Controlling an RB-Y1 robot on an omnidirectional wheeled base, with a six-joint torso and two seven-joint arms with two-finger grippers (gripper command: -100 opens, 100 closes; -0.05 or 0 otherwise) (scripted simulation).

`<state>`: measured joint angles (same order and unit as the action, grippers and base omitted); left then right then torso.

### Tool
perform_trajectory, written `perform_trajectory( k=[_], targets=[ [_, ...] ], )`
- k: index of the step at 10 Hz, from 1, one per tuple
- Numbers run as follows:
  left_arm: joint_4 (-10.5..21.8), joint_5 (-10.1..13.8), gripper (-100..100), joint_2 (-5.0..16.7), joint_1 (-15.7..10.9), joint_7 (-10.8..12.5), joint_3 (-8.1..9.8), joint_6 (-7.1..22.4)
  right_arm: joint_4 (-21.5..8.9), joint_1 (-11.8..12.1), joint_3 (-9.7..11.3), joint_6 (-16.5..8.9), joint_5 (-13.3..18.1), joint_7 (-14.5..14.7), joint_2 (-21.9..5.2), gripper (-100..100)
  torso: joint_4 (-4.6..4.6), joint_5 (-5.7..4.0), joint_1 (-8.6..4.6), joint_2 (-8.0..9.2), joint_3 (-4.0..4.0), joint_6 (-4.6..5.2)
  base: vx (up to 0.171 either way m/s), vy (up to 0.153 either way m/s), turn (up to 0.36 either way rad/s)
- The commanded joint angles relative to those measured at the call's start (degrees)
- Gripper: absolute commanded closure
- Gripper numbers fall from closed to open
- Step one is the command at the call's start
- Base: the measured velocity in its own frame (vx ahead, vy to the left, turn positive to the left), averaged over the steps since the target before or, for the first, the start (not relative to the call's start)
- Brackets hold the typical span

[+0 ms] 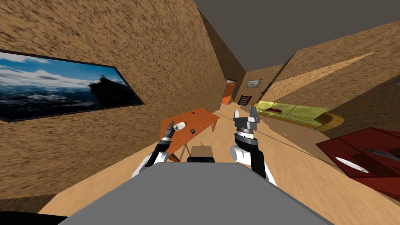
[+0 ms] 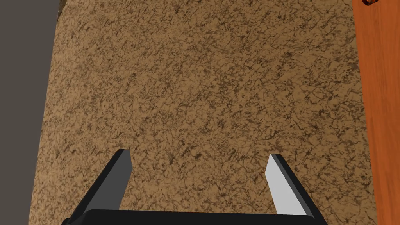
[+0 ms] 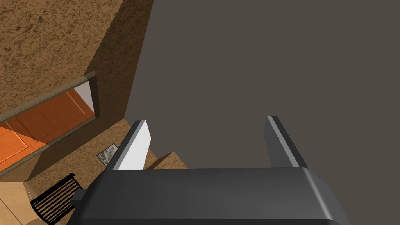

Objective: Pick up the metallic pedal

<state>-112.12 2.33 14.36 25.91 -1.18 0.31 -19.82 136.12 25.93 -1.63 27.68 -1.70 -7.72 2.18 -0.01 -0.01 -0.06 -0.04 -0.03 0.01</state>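
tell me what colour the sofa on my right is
Yellow-green, with a darker yellow base. The sofa shows best in the head view.

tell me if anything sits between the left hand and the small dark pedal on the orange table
Likely yes: a small white rounded object lies on the orange wooden table beside the open left hand, roughly on the line to the small dark pedal. Nothing else visible between them.

Home living room — sofa (image 1: pixel 300 113), table (image 1: pixel 195 123), wall picture (image 1: pixel 58 86)
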Motion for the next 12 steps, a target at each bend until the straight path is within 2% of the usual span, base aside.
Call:
perform_trajectory(
  k=[1, 2, 4, 5, 7, 8, 9, 10, 12],
  targets=[
    [2.9, 0.5, -100, 1.9, -1.6, -0.6, -0.42, 2.9, 0.0, 0.0, 0.0, 0.0, 0.0, 0.0, 0.0, 0, 0.00, 0.00, 0.00, 0.00, 0.00, 0.00, 0.012, -0.026, -0.168],
    [3.1, 0.5, -100, 1.9, -1.6, -0.6, -0.42, 3.2, 0.0, 0.0, 0.0, 0.0, 0.0, 0.0, 0.0, 0, 0.00, -0.01, -0.02, -0.01, -0.01, 0.00, 0.012, -0.015, -0.067],
    [7.6, 1.1, -100, 4.4, -3.8, -1.1, -0.95, 6.5, 0.0, 0.0, 0.0, 0.0, 0.0, 0.0, 0.0, 0, 0.00, 0.00, 0.00, -0.02, -0.01, 0.00, 0.014, -0.023, -0.159],
    [7.9, 1.1, -100, 4.4, -3.8, -1.1, -0.95, 6.8, 0.0, 0.0, 0.0, 0.0, 0.0, 0.0, 0.0, 0, 0.00, -0.01, -0.03, -0.03, -0.02, -0.01, 0.014, -0.018, -0.052],
    [12.3, 1.5, -100, 6.4, -6.1, -1.7, -1.49, 10.4, 0.0, 0.0, 0.0, 0.0, 0.0, 0.0, 0.0, 0, 0.00, 0.00, -0.01, -0.02, -0.01, -0.01, 0.018, -0.024, -0.148],
    [12.8, 1.5, -100, 6.4, -6.1, -1.7, -1.49, 10.8, 0.0, 0.0, 0.0, 0.0, 0.0, 0.0, 0.0, 0, -0.01, -0.01, -0.04, -0.05, -0.03, -0.01, 0.019, -0.023, -0.054],
    [15.4, 1.7, -100, 7.3, -7.4, -2.0, -1.77, 12.8, 0.0, 0.0, 0.0, 0.0, 0.0, 0.0, 0.0, 0, -0.01, -0.02, -0.04, -0.04, -0.02, -0.04, 0.017, -0.024, -0.081],
    [15.4, 1.7, -100, 7.3, -7.4, -2.0, -1.77, 12.8, 0.0, 0.0, 0.0, 0.0, 0.0, 0.0, 0.0, 0, -0.01, -0.02, -0.03, -0.03, -0.01, -0.03, 0.012, -0.017, -0.060],
    [19.5, 1.9, -100, 8.6, -10.0, -2.6, -2.32, 16.4, 0.0, 0.0, 0.0, 0.0, 0.0, 0.0, 0.0, 0, 0.00, -0.01, -0.02, -0.02, -0.01, -0.02, 0.021, -0.030, -0.126]
  ],
)
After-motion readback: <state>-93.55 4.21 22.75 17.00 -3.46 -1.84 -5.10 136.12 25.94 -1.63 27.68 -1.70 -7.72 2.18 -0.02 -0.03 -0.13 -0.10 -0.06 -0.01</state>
